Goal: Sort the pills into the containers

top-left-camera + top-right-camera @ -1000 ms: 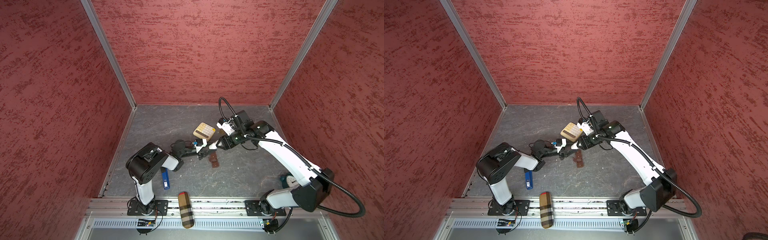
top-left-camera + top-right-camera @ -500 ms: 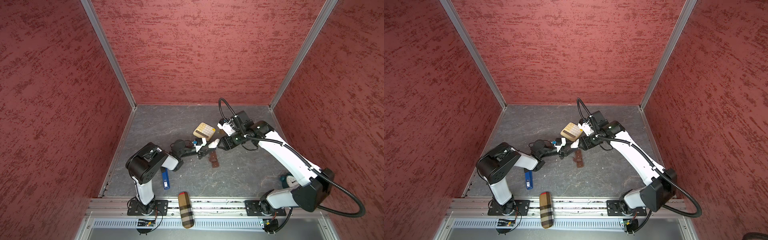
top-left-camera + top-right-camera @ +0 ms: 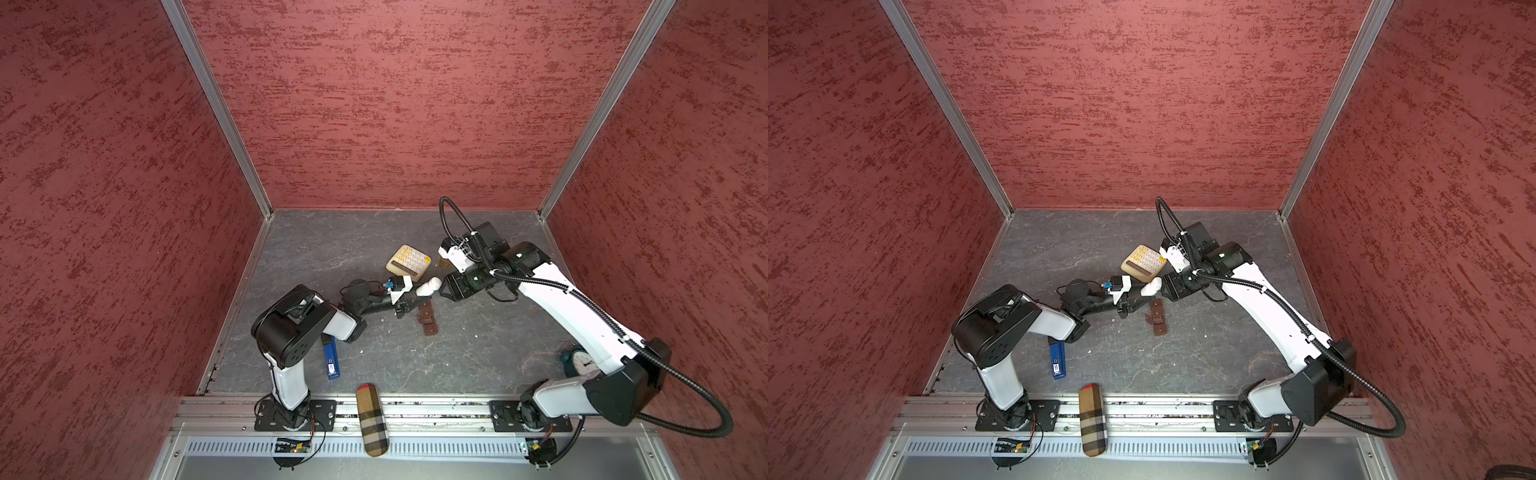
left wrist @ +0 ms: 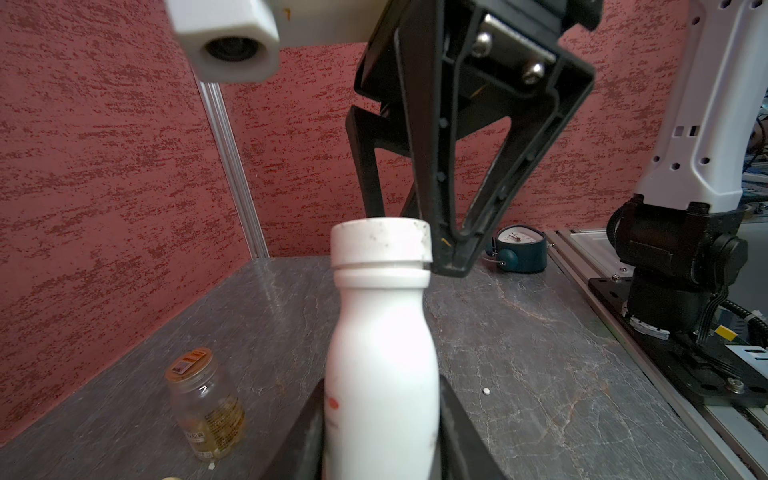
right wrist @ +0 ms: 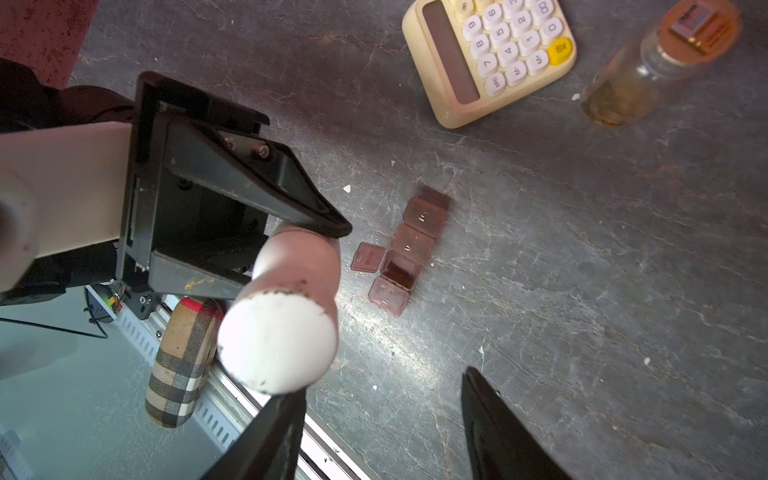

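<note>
The left claw [image 3: 415, 296] is clenching the white bottle [image 4: 382, 353] by its body above the middle of the desk [image 3: 374, 257]. The right claw [image 3: 441, 289] is staying released, one finger beside the cap [image 4: 381, 241]. The brown pill box [image 5: 409, 253] is lying partly open near the desk's middle, and a white pill [image 4: 486, 390] is lying loose on the desk.

White bottle [image 4: 382, 353], brown pill box [image 5: 411, 245], cream calculator [image 5: 446, 62], tan plaid case [image 5: 183, 361], grey veined tabletop [image 5: 582, 249].
</note>
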`<action>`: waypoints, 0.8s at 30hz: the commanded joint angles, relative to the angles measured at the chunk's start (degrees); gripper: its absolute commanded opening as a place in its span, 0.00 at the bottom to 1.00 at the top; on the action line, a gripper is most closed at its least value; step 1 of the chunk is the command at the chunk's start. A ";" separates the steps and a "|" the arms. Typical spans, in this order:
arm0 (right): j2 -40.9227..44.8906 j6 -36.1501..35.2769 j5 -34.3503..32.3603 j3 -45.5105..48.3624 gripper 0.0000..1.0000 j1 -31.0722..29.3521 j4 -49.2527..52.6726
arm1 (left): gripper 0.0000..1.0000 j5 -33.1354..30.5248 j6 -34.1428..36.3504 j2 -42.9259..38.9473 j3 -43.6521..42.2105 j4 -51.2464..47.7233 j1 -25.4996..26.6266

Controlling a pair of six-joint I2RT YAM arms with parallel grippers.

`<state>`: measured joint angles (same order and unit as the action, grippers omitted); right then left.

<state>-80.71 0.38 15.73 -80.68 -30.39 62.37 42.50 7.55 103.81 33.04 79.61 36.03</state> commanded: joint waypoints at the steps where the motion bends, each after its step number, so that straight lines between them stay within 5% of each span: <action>1: 2.08 -1.79 -2.04 0.62 0.62 0.76 0.64 | 0.00 0.21 0.40 -1.07 -0.59 1.33 -0.26; 12: 4.39 0.24 -0.06 -1.00 0.63 1.88 1.63 | 0.00 -2.71 1.65 -0.92 -0.89 1.33 -0.17; 24: 1.32 28.92 7.21 -8.24 0.49 3.26 -3.04 | 0.00 -24.59 18.02 1.35 0.01 1.33 3.97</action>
<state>-78.81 19.92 20.56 -87.59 -27.68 62.35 24.69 19.97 103.98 32.21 79.77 39.24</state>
